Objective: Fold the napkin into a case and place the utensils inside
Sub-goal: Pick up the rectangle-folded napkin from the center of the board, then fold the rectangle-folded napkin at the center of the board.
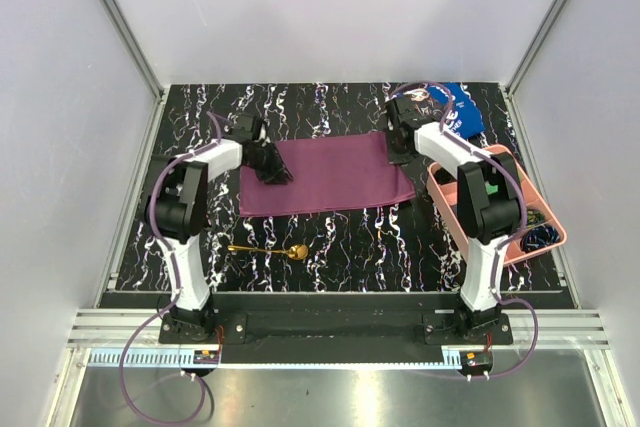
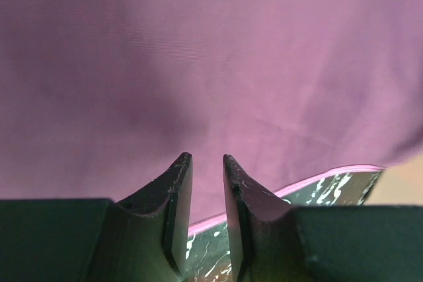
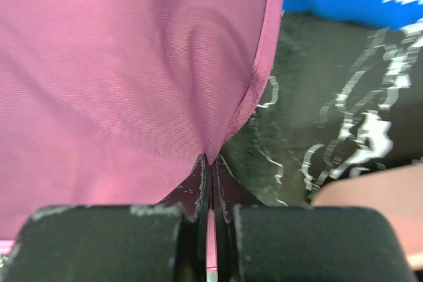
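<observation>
The plum-purple napkin (image 1: 330, 175) lies on the black marbled table as a wide folded rectangle. My right gripper (image 1: 396, 150) is partway along its right edge, shut on the napkin (image 3: 119, 64); a strip of cloth shows between the closed jaws of the right gripper (image 3: 210, 158) and the fabric puckers up from them. My left gripper (image 1: 272, 171) rests over the napkin's left end. In the left wrist view the left gripper (image 2: 206, 156) has a narrow gap between its fingers, with the napkin (image 2: 198, 64) lying beneath and nothing pinched. The gold spoon (image 1: 268, 249) lies on the table in front of the napkin.
A pink tray (image 1: 502, 157) with compartments stands at the right, close to the right arm, and its edge (image 3: 377, 193) shows in the right wrist view. A blue cloth with white lettering (image 1: 462, 109) lies at the back right, just beyond the right gripper. Grey walls enclose the table.
</observation>
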`<state>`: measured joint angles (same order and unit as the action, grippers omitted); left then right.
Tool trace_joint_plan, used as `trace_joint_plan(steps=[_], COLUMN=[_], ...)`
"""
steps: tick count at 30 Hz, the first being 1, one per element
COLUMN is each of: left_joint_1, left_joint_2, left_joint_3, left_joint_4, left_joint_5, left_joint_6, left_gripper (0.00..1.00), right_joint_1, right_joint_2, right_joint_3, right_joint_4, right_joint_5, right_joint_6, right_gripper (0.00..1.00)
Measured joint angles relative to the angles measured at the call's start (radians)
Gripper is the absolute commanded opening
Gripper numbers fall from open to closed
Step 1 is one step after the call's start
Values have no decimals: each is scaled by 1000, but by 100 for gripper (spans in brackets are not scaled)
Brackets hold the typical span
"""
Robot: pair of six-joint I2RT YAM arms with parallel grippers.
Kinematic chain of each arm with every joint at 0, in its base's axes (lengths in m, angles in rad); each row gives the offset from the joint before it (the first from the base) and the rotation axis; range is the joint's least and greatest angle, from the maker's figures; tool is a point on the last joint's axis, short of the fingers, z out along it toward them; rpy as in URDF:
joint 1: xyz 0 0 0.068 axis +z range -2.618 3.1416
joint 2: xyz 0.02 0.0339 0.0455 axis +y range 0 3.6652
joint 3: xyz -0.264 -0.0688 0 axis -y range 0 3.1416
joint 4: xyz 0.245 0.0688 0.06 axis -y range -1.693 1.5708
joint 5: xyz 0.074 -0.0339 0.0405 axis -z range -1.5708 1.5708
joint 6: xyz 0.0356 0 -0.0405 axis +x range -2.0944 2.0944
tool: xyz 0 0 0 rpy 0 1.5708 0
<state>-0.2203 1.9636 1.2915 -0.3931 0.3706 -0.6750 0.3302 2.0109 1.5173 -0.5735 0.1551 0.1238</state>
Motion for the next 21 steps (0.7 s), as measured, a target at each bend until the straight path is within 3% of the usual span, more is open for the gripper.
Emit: trace_joint_plan(steps=[13,21], left_joint_1=[-174,-80], left_joint_2=[53,-79], left_joint_3=[4,-80], left_joint_4=[69,63], left_joint_5=[34,39], left_joint_6=[-86,-69], left_gripper=[27,28], right_joint_1=[-10,42], right_joint_2=[-175,-179], right_joint_3=[0,3], right_joint_4=[-10,-23], right_joint_5=[-32,-114], right_joint_6=[-2,48], right_gripper=[0,0])
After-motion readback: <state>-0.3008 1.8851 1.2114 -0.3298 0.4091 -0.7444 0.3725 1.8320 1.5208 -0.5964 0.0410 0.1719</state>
